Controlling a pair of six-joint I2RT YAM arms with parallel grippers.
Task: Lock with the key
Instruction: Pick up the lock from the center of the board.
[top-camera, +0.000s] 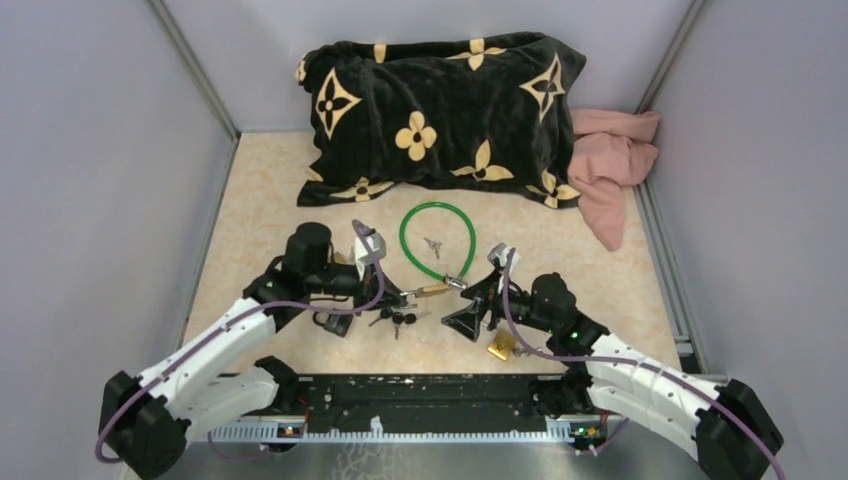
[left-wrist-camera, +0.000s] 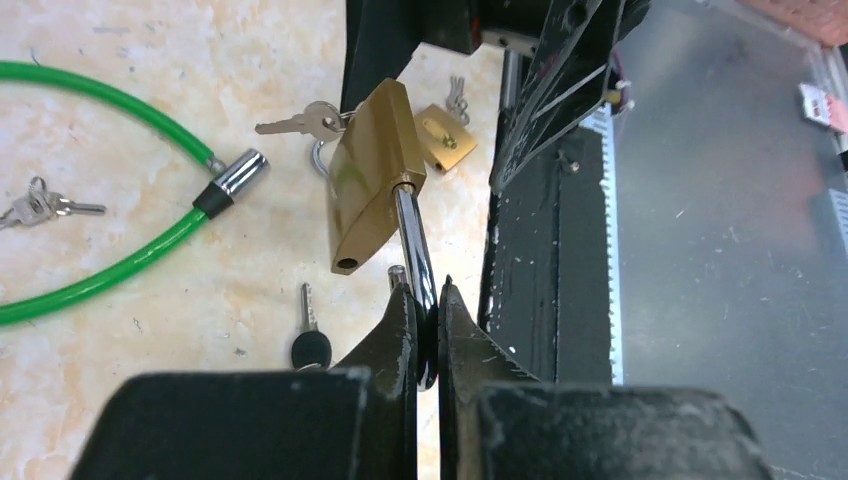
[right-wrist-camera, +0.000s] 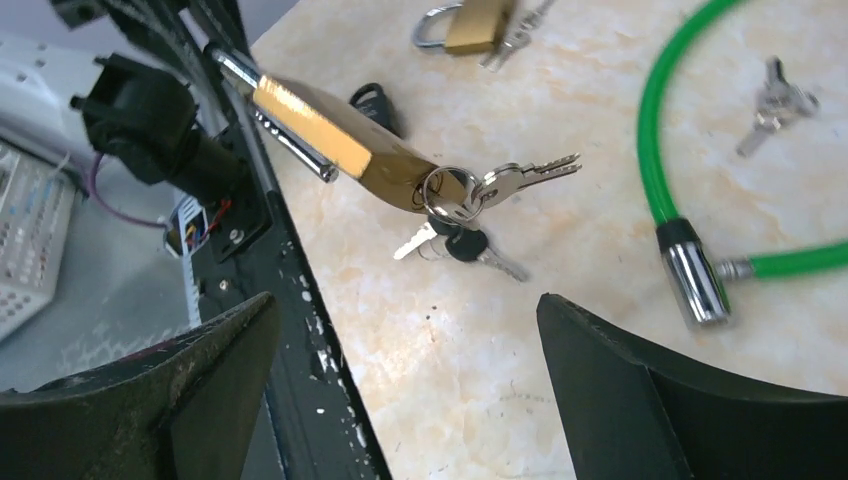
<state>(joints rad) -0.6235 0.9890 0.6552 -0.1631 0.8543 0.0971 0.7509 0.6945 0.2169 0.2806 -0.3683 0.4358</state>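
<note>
Jaws of the left gripper (left-wrist-camera: 427, 300) are clamped on the steel shackle (left-wrist-camera: 413, 235) of the brass padlock (left-wrist-camera: 375, 175), which hangs in the air well above the worktop (top-camera: 260, 200), between the two arms near the front edge. The shackle stands open: one leg runs into the brass body, while the free leg ends beside it and the hole for it shows empty in the left wrist view. At the far end of the body sits a key ring (right-wrist-camera: 445, 192) with silver keys (right-wrist-camera: 530, 170) sticking out sideways; whether one of them is seated in the keyway I cannot tell.

The right gripper (right-wrist-camera: 405, 310) faces the keyed end of the padlock from close by, its jaws spread wide apart and touching nothing.

Under the padlock, a bunch of black-headed keys (right-wrist-camera: 465, 245) lies flat on the worktop. A second, smaller padlock (top-camera: 501, 347) with its own keys lies beneath the right arm. Beyond the grippers a green cable lock (top-camera: 437, 240) curls in a loop, its chrome end (left-wrist-camera: 238, 175) near the brass padlock, with a small set of keys (top-camera: 432, 244) inside the loop. A black pillow with gold flowers (top-camera: 440, 110) and a pink cloth (top-camera: 610, 160) rest against the back wall.
</note>
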